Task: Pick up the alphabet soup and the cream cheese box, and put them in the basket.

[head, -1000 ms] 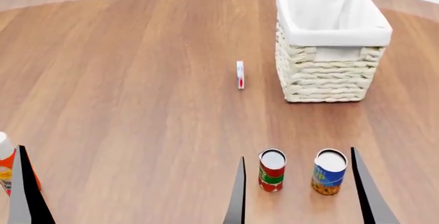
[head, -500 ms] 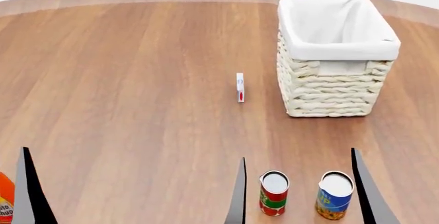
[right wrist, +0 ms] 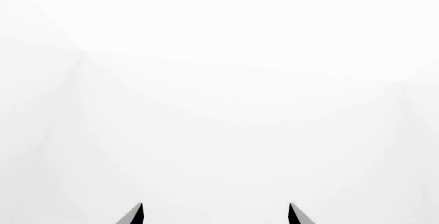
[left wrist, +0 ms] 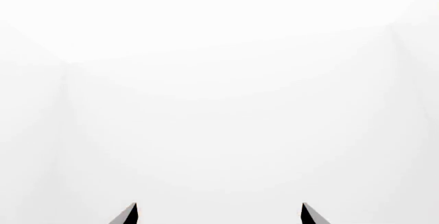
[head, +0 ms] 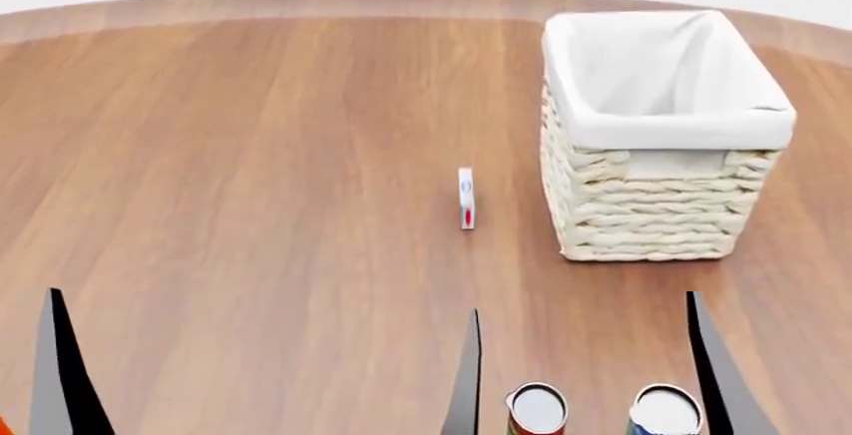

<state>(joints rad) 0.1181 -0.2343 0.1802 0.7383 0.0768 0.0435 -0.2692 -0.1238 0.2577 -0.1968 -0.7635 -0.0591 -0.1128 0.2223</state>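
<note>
Head view: a round wooden counter (head: 266, 156) seen from above, with dark finger tips of both tools rising from the near edge.
Right tool (head: 582, 395): two dark pointed fingers stand apart, wide open, holding nothing.
Left tool (left wrist: 219, 213): in the left wrist view its two dark tips stand apart, open, with only blank white behind them; in the head view just one of its fingers shows.
Alphabet soup (head: 664, 411): blue-labelled can with a pale top, upright on the counter between the right tool's fingers, close to the outer one; cut off by the picture's edge.
Red-and-green can (head: 537, 411): upright just beside the alphabet soup, also between the right tool's fingers, close to the inner one.
Cream cheese box (head: 466, 197): thin white box with a red mark, standing on edge, well beyond the right tool's inner finger.
Basket (head: 652, 206): cream wicker with a white liner, far beyond the right tool, near the box.
Right wrist view: two separated dark tips against white.
</note>
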